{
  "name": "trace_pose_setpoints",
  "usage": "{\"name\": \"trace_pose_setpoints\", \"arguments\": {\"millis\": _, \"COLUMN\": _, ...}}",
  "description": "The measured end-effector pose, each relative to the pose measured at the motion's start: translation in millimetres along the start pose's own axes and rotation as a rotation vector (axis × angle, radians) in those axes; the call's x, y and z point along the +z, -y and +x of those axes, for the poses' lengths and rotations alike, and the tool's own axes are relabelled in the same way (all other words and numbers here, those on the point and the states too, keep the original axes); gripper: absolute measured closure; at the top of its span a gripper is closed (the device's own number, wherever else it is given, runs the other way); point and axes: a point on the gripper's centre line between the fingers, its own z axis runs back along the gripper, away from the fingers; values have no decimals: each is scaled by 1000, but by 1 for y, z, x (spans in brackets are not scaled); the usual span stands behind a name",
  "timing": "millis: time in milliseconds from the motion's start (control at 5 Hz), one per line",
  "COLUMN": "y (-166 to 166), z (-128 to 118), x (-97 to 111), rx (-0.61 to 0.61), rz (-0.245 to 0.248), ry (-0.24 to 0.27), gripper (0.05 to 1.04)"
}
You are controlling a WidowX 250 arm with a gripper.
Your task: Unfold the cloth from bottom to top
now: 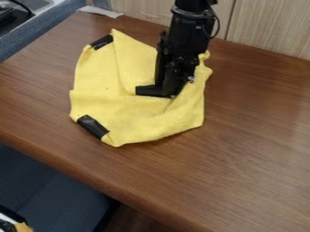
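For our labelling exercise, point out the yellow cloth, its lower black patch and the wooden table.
Yellow cloth (142,126): camera view, its lower part.
Lower black patch (92,126): camera view, its middle.
Wooden table (248,154): camera view, bare top beside the cloth.

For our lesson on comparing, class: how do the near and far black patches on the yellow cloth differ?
The near patch looks longer than the far patch. In view, the near patch slants down to the right, while the far patch slants up to the right. Both are black and lie at the edge of the yellow cloth.
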Motion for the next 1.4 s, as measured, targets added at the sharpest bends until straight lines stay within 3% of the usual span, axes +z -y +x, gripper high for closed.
{"name": "trace_pose_setpoints", "arguments": {"millis": 200, "y": 0, "z": 0, "x": 0, "rx": -2, "rz": 1, "ry": -1, "gripper": 923}}
{"name": "trace_pose_setpoints", "arguments": {"millis": 400, "y": 0, "z": 0, "x": -2, "rx": -16, "rz": 1, "ry": 1, "gripper": 1015}}
{"name": "trace_pose_setpoints", "arguments": {"millis": 600, "y": 0, "z": -1, "x": -2, "rx": -24, "rz": -4, "ry": 3, "gripper": 1025}}
{"name": "trace_pose_setpoints", "arguments": {"millis": 1000, "y": -25, "z": 12, "x": 42, "rx": 0, "rz": 2, "ry": 132, "gripper": 1025}}
{"name": "trace_pose_setpoints", "arguments": {"millis": 1400, "y": -57, "z": 48, "x": 63, "rx": 16, "rz": -22, "ry": 213, "gripper": 1025}}
